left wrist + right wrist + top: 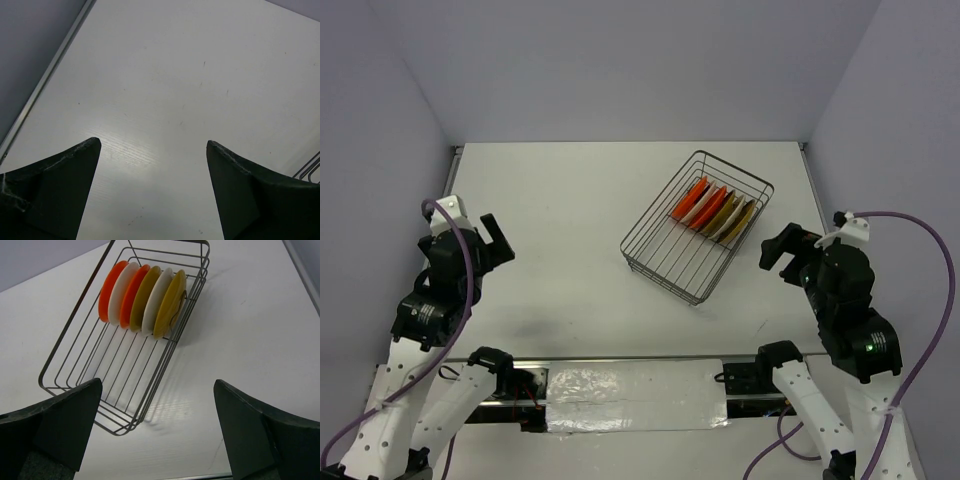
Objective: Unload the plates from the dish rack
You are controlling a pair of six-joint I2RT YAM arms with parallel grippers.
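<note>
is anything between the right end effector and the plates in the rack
Nothing separate. The open right end effector hovers beside the dish rack; only the rack's own wire wall stands between it and the plates, which are open from above.

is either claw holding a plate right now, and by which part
Nothing is held. The left claw and right claw are both open; all six plates stand in the dish rack.

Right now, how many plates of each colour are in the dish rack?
Orange plates: 2
White plates: 2
Yellow-brown plates: 2
Total: 6 plates, all standing on edge in the dish rack.
</note>
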